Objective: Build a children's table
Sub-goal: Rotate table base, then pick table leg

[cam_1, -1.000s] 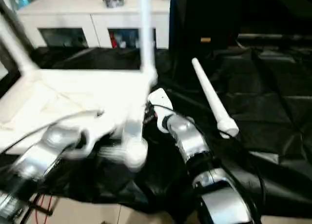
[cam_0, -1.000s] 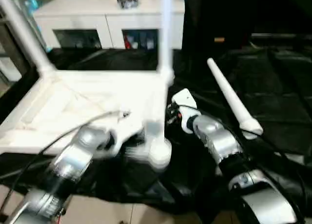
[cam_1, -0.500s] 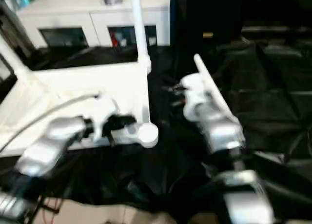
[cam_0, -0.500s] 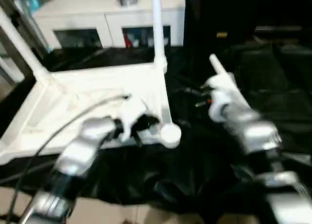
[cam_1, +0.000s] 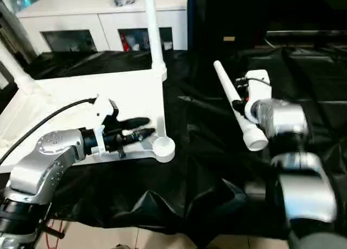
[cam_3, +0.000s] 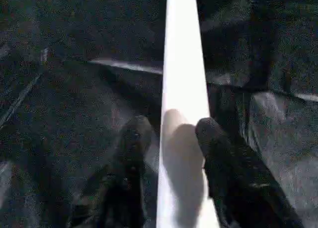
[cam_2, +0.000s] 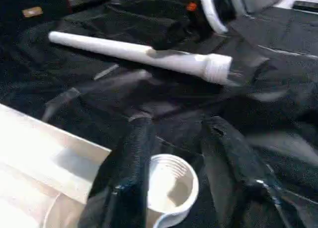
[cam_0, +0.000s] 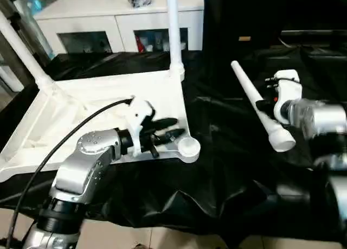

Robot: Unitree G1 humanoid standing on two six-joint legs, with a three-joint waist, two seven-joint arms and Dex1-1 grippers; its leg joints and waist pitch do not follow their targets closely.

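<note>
The left arm reaches in low from the near edge, its claw (cam_0: pixel 172 128) lying level with both black fingers parted, just short of the empty round corner socket (cam_0: pixel 189 147) of the upturned tabletop (cam_0: pixel 97 105) and holding nothing. Over on the right, the right arm is bent across the black cloth, its claw (cam_3: pixel 169 131) pointing down at the loose leg (cam_0: pixel 257 105); the fingers stand apart on either side of that white tube, and I can't tell whether they touch it.

Count the legs: three. Two (cam_0: pixel 173 29) (cam_0: pixel 21 48) stand upright in the far corner sockets of the tabletop, and one lies loose on the cloth, well apart from the tabletop, thick threaded end toward the near edge.

The worktop (cam_0: pixel 227 167) is draped in crumpled black fabric. Behind it stands a white cabinet (cam_0: pixel 116 18) with glass doors and some small clutter on top. Pale floor (cam_0: pixel 173 239) shows at the near edge.
</note>
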